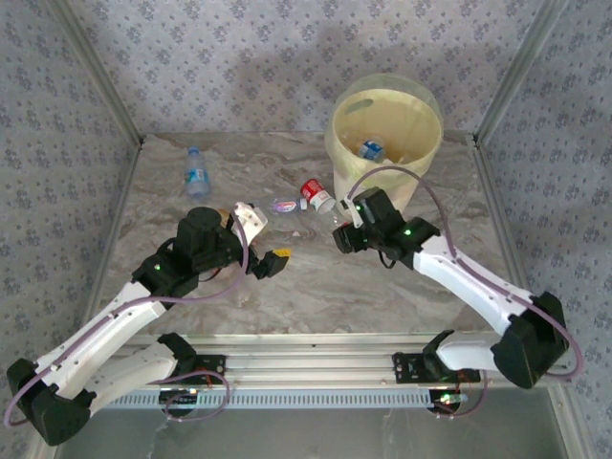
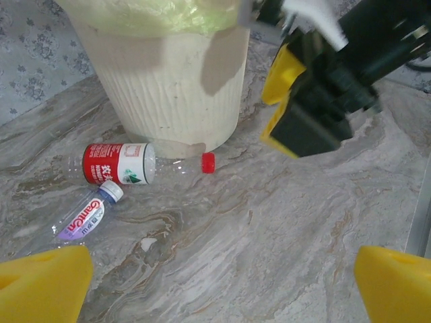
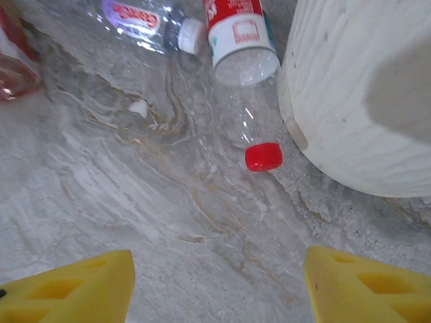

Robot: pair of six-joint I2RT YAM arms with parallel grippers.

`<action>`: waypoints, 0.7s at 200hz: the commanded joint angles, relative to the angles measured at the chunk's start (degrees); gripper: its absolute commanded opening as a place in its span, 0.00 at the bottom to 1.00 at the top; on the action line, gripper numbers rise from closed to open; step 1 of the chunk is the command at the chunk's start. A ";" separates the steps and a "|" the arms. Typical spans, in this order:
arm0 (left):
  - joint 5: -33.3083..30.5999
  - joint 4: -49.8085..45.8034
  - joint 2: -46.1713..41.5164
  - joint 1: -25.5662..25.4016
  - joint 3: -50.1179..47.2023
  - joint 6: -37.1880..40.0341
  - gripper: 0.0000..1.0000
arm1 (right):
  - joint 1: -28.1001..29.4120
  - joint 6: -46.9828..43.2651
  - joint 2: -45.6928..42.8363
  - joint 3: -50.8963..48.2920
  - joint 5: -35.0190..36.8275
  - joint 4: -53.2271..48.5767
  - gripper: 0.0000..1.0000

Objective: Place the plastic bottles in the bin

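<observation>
A clear bottle with a red label (image 1: pixel 316 195) (image 2: pixel 118 163) (image 3: pixel 241 33) lies on the marble table against the foot of the pale-yellow bin (image 1: pixel 387 129) (image 2: pixel 168 87) (image 3: pixel 363 94), its red cap (image 3: pixel 263 156) towards my right gripper. Beside it lies a purple-labelled bottle (image 1: pixel 284 205) (image 2: pixel 84 215) (image 3: pixel 138 17). A blue-labelled bottle (image 1: pixel 196 172) lies far left, and another bottle (image 1: pixel 371 149) is inside the bin. My right gripper (image 1: pixel 339 222) (image 3: pixel 219 286) is open just short of the red cap, holding nothing. My left gripper (image 1: pixel 268 237) (image 2: pixel 222 282) is wide open over bare marble.
My right gripper's black and yellow head (image 2: pixel 310 87) hangs close in front of the left wrist camera, next to the bin. Patterned walls and metal frame posts (image 1: pixel 507 86) enclose the table (image 1: pixel 316 287). There is free marble in front of both grippers.
</observation>
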 commanded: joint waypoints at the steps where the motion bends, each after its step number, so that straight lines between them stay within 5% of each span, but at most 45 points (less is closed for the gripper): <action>1: 1.50 -0.34 0.12 -0.49 2.28 0.52 1.00 | 0.23 1.20 4.18 -0.71 3.04 3.44 0.68; 140: 1.30 -0.58 -0.15 -0.49 2.45 0.63 1.00 | 0.87 -6.69 28.99 8.10 17.33 7.67 0.59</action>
